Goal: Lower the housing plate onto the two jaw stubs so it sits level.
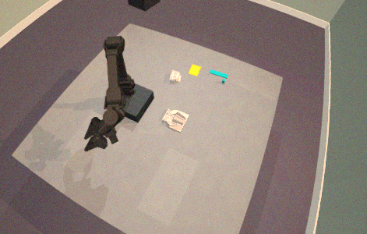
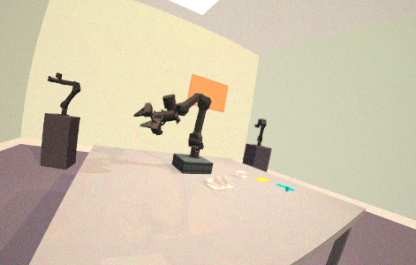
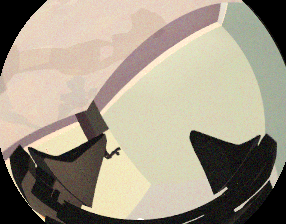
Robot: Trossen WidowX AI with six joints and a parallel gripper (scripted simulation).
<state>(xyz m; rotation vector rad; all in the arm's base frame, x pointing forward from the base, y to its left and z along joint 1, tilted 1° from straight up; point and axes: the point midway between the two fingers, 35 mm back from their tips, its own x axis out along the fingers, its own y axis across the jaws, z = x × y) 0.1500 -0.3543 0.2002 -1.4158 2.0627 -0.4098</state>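
Observation:
My gripper [image 1: 86, 144] [image 2: 138, 120] [image 3: 150, 137] is open and empty. It hangs high above the table's left part in the top view, well away from the parts. A cream base with raised jaw-like pieces [image 1: 176, 122] [image 2: 219, 183] lies on the table in front of the robot's base. A smaller cream piece with small bumps or holes [image 1: 174, 76] [image 2: 240, 174] lies apart from it. Which of the parts is the housing plate, and whether the jaws sit on pins, is too small to tell. The wrist view shows none of these parts.
A thin yellow square [image 1: 195, 70] [image 2: 262, 179] lies beside the smaller cream piece. Beyond it is a cyan bar [image 1: 219, 74] [image 2: 283, 186] with a small cyan piece [image 1: 224, 81] [image 2: 287, 189] next to it. The dark robot base [image 1: 139, 102] [image 2: 192, 164] stands on the table.

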